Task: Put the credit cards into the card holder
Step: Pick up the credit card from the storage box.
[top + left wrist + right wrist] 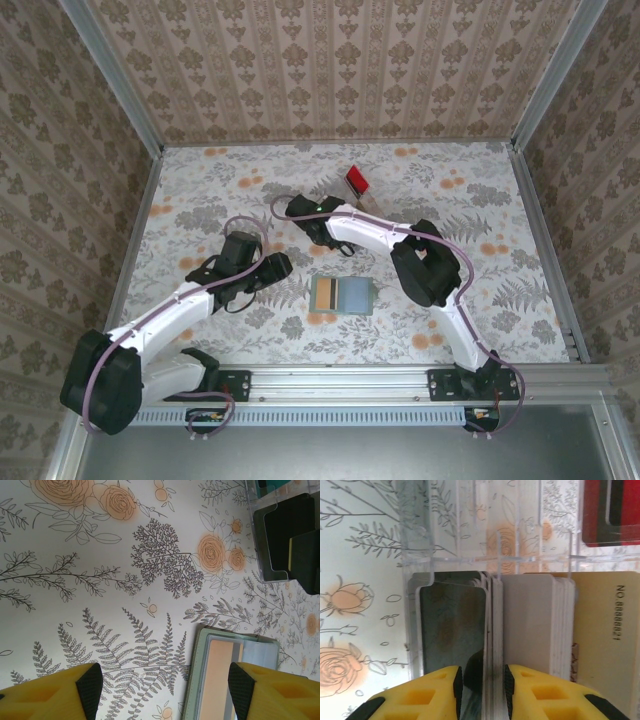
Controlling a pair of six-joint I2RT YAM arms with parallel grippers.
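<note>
The thin rectangular plastic credit cards stand on edge, packed together in a clear plastic tray. A dark grey card is at the left of the pack, pale beige ones are in the middle, and a tan card stamped with a number is at the right. A red card lies beyond them. My right claw has its yellow fingers drawn close, one on either side of a few card edges; I cannot tell whether the pads actually pinch them.

The flat sage grey-green folding card holder lies open on the flower-printed table, nearer my bases than the tray and apart from it, with a peach-tan card showing inside. My left claw hangs released over the table, fingers wide, to the left of the holder.
</note>
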